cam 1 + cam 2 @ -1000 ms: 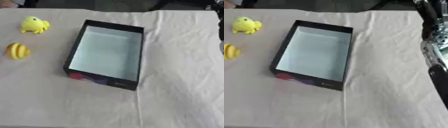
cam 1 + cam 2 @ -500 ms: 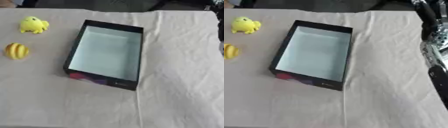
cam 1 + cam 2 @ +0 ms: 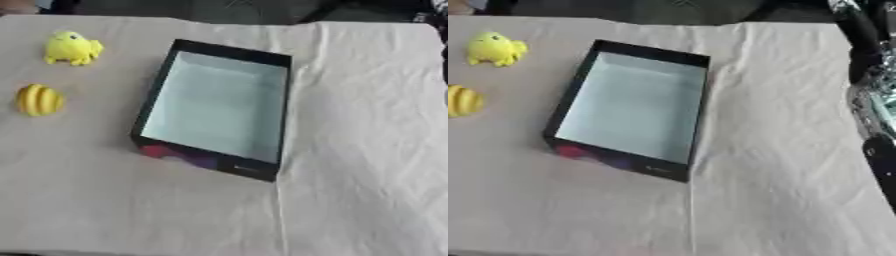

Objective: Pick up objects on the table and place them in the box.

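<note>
An open black box (image 3: 282, 107) with a pale, empty inside lies aslant at the middle of the cloth-covered table. A yellow, duck-like toy (image 3: 72, 48) stands at the far left. Nearer to me on the left lies a round yellow ribbed toy (image 3: 38, 100). Both toys sit on the cloth, apart from the box. A black and silver stretch of my right arm (image 3: 874, 100) runs down the right edge of the right eye view, well clear of the box. My left hand shows in neither view.
A creased beige cloth (image 3: 367, 150) covers the whole table. The table's far edge meets a dark background at the top of the views. Open cloth lies to the right of the box and in front of it.
</note>
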Action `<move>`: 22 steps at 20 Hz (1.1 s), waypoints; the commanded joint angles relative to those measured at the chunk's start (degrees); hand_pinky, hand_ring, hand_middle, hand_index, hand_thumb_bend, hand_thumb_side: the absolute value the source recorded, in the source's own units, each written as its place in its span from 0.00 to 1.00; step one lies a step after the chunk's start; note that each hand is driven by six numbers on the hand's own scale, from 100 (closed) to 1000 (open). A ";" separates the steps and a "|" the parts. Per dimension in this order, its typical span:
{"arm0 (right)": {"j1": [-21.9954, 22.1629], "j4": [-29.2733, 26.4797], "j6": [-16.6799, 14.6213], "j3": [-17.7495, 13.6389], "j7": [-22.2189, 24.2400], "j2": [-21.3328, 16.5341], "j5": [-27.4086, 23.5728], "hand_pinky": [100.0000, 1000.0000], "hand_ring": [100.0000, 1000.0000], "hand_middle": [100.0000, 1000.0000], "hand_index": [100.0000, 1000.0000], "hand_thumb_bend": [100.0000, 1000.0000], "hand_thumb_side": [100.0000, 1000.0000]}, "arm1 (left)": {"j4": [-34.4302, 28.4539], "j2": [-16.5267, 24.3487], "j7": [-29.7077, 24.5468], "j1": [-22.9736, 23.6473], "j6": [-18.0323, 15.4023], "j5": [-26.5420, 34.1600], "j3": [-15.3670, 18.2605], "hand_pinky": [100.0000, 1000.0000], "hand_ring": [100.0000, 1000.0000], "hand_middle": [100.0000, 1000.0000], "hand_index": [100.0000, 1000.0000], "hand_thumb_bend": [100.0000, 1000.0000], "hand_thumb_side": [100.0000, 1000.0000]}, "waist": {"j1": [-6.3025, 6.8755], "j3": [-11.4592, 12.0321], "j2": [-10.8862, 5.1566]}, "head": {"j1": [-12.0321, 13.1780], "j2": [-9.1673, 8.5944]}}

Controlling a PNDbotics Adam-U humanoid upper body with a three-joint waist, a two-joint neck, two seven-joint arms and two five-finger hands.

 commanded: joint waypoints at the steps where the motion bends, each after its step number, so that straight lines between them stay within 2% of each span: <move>1: -1.06 -0.82 0.08 -0.07 0.19 -1.16 0.30 0.92 0.84 0.85 0.87 0.51 0.44 | -0.61 1.50 -1.06 -1.30 -0.19 0.41 -0.30 0.78 0.79 0.81 0.89 0.69 0.24 | 0.11 0.01 -1.30 | 1.85 0.38; 7: -1.24 -0.93 0.16 0.12 0.48 -1.02 0.33 0.92 0.84 0.85 0.86 0.52 0.44 | -0.51 0.97 -1.99 -2.23 -0.35 0.55 -1.16 0.77 0.79 0.81 0.88 0.68 0.24 | 0.05 -0.11 -1.40 | 2.70 0.38; 18: -1.54 -0.93 0.45 0.60 0.86 -0.55 0.40 0.92 0.83 0.85 0.86 0.52 0.44 | -3.02 -0.86 -6.16 -6.41 -1.67 2.78 -5.81 0.77 0.79 0.80 0.87 0.68 0.26 | -0.11 -0.48 -1.33 | 2.28 0.38; 22: -1.61 -0.90 0.54 0.84 1.00 -0.36 0.38 0.92 0.83 0.84 0.86 0.51 0.44 | -3.29 -2.00 -6.38 -8.60 -1.53 2.50 -6.73 0.76 0.78 0.79 0.86 0.63 0.26 | -0.04 -0.59 -1.29 | 2.17 0.38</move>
